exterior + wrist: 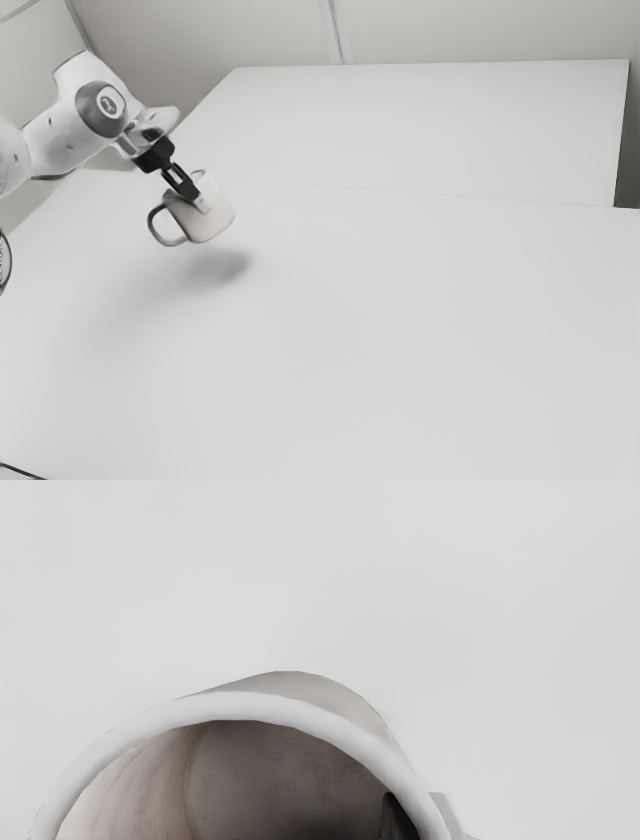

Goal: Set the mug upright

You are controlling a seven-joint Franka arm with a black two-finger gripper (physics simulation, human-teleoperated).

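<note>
Your black two-finger tool (198, 201) pinches the wall of a glossy off-white mug (217, 218), one finger inside. The mug hangs tilted above the white surface (400, 330), toward ten o'clock in the exterior view, handle (155, 228) toward eight.

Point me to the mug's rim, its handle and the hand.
Rim (235, 706): wrist view, on the pale lip's arc.
Handle (151, 220): exterior view, on the loop's outer side.
Hand (200, 202): exterior view, midway between its fingertips.

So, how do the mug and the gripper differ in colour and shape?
The mug is pale, the gripper mostly black. The mug is round and hollow with a looped handle; the gripper ends in two slim fingers. Both tilt above the table.
</note>
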